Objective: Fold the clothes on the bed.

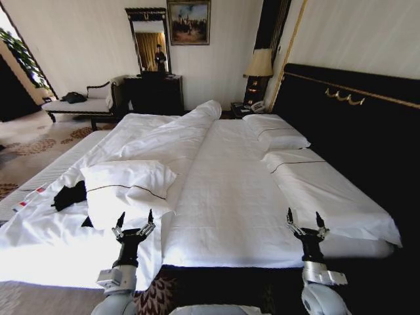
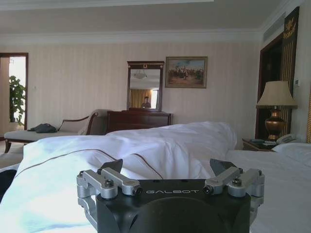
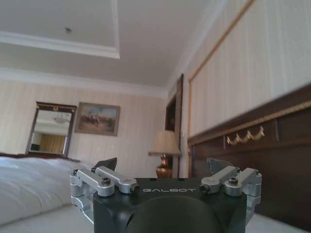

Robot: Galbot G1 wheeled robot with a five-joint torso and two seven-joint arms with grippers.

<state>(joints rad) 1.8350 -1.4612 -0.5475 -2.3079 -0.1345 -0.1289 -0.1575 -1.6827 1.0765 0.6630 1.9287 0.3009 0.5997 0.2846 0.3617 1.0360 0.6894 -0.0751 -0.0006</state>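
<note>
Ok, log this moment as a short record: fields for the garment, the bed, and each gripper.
clothes: black T-shirt, crumpled, unfolded, on the bed's left side beside a pillow
bed: white sheets, bare middle strip, duvet bunched along the left half, dark headboard on the right
left gripper: open, empty, raised over the near edge by the pillow, apart from the T-shirt
right gripper: open, empty, raised over the near edge on the headboard side
fold progress: not yet begun

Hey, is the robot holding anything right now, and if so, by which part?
Nothing is held. The left gripper and right gripper hover open and empty over the near edge of the bed. The black T-shirt lies untouched, farther left.
</note>
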